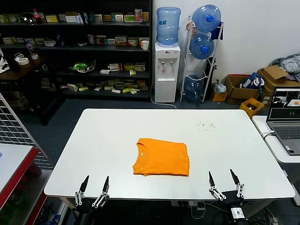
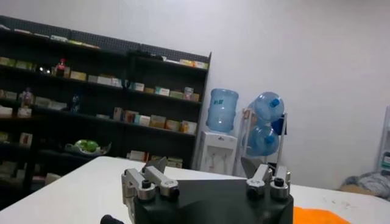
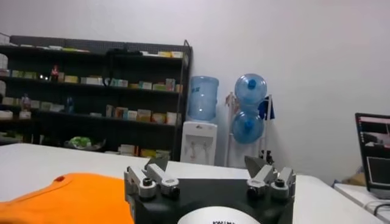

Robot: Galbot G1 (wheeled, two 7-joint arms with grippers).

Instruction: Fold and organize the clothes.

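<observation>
The orange T-shirt (image 1: 161, 157) lies folded into a compact rectangle near the middle of the white table (image 1: 103, 136), collar toward the left; a small white mark shows near the collar. My left gripper (image 1: 95, 181) is open and empty at the table's front edge, left of the shirt. My right gripper (image 1: 223, 178) is open and empty at the front edge, right of the shirt. In the left wrist view the gripper (image 2: 204, 165) stands open, with a strip of the shirt (image 2: 320, 215) beyond it. In the right wrist view the gripper (image 3: 208, 163) stands open beside the shirt (image 3: 67, 198).
A laptop (image 1: 287, 115) sits on a side table at the right. A wire rack (image 1: 14, 129) and red-edged bench stand at the left. Shelves (image 1: 79, 47), a water dispenser (image 1: 167, 61) and bottle rack (image 1: 201, 51) stand behind. Small dark specks (image 1: 206, 125) lie on the far right of the table.
</observation>
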